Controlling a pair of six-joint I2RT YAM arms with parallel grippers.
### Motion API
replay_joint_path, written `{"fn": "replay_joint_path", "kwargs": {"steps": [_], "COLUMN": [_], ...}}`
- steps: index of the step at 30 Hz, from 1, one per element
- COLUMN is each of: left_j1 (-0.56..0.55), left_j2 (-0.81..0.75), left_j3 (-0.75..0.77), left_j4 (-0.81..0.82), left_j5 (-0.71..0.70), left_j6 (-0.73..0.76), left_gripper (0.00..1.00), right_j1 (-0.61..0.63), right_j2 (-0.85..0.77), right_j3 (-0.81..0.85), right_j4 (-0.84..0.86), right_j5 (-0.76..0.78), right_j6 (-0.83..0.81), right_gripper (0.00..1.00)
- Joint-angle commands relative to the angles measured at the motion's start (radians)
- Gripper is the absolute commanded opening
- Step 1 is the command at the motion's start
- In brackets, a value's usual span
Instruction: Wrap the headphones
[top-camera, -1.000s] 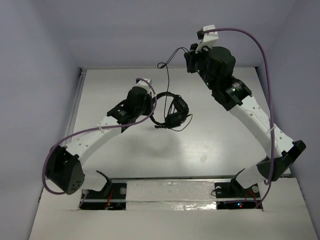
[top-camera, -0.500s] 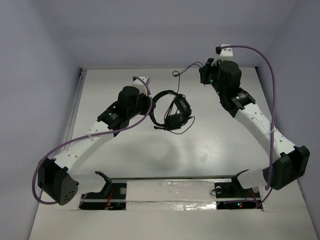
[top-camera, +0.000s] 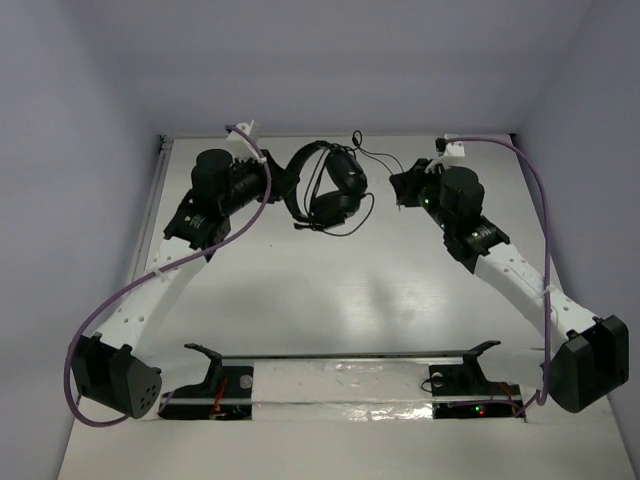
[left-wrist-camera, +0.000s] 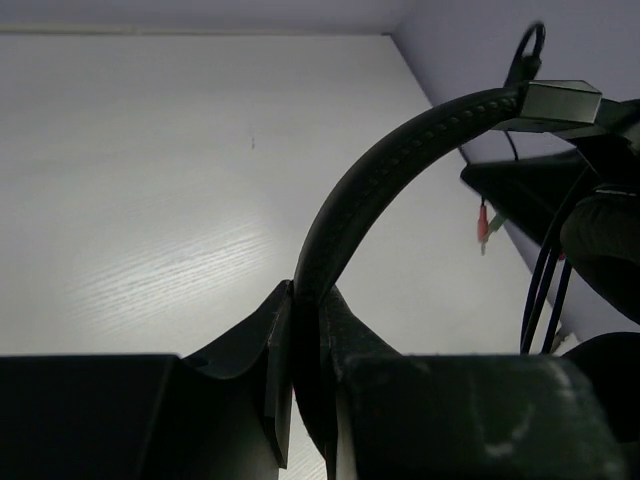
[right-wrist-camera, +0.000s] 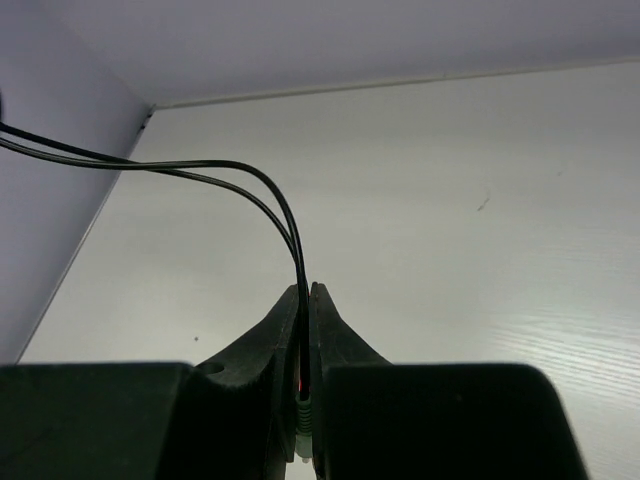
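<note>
Clamping the curved headband (left-wrist-camera: 400, 150) of the black over-ear headphones (top-camera: 328, 188) edge-on between its two dark fingers, the left gripper (left-wrist-camera: 305, 340) is closed on the band with its fingers slightly apart. In the top view the headphones are held in the air toward 12 o'clock over the white wood-grain table (top-camera: 350, 300), close to the back wall. The left gripper is at their 9 o'clock and the right gripper (right-wrist-camera: 303, 320) is well apart at their 3 o'clock. The headband arcs over the 10 to 12 o'clock side, and the two padded oval earcups (top-camera: 345, 178) lie close together on the 3 to 5 o'clock side. The earcups hang clear of the table. From the left wrist view the band rises out of the jaws and curves toward 2 o'clock, where an earcup hangs dark at the frame's edge. The thin black cable (right-wrist-camera: 299, 265) comes in as two strands from 9 o'clock in the right wrist view. It bends down and drops straight into the right gripper, which is pinched closed on it. A small red and pale green piece, seemingly the plug (right-wrist-camera: 303, 400), shows low between those fingers. In the top view loose cable loops at the headphones' 12 o'clock and again at their 5 o'clock. Thick purple robot cables (top-camera: 547, 260) trail along both arms.
</note>
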Motion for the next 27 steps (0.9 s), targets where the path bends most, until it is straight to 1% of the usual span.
{"fn": "replay_joint_path", "kwargs": {"steps": [1,4,6,7,9,14,19,21,23,25,26,27], "left_j1": [0.041,0.041,0.041,0.041,0.041,0.041,0.041,0.041,0.041,0.041,0.041,0.041], "left_j2": [-0.045,-0.033,-0.015,-0.009,0.011,0.059,0.106,0.134,0.157,0.176,0.192,0.200], "left_j3": [0.072,0.094,0.096,0.096,0.096,0.097,0.065,0.060,0.059,0.059,0.063,0.063], "left_j4": [0.141,0.148,0.167,0.178,0.198,0.230,0.301,0.310,0.322,0.326,0.323,0.319], "left_j5": [0.135,0.110,0.083,0.070,0.023,-0.118,-0.204,-0.264,-0.319,-0.332,-0.389,-0.408], "left_j6": [-0.090,-0.118,-0.167,-0.181,-0.222,-0.265,-0.340,-0.359,-0.367,-0.376,-0.368,-0.365], "left_gripper": [0.00,0.00,0.00,0.00,0.00,0.00,0.00,0.00,0.00,0.00,0.00,0.00], "right_j1": [-0.001,-0.001,0.010,0.027,0.079,0.150,0.245,0.269,0.300,0.315,0.329,0.329], "right_j2": [-0.028,-0.015,0.008,0.012,0.020,0.028,0.049,0.051,0.052,0.055,0.057,0.055], "right_j3": [-0.061,-0.105,-0.127,-0.127,-0.127,-0.136,-0.148,-0.158,-0.173,-0.179,-0.182,-0.184], "right_j4": [0.128,0.200,0.246,0.248,0.243,0.237,0.243,0.253,0.260,0.262,0.256,0.253], "right_j5": [-0.091,-0.210,-0.288,-0.292,-0.275,-0.257,-0.160,-0.122,-0.094,-0.051,-0.024,-0.024], "right_j6": [0.055,0.103,0.124,0.123,0.110,0.112,0.123,0.142,0.153,0.162,0.161,0.161], "right_gripper": [0.00,0.00,0.00,0.00,0.00,0.00,0.00,0.00,0.00,0.00,0.00,0.00]}}
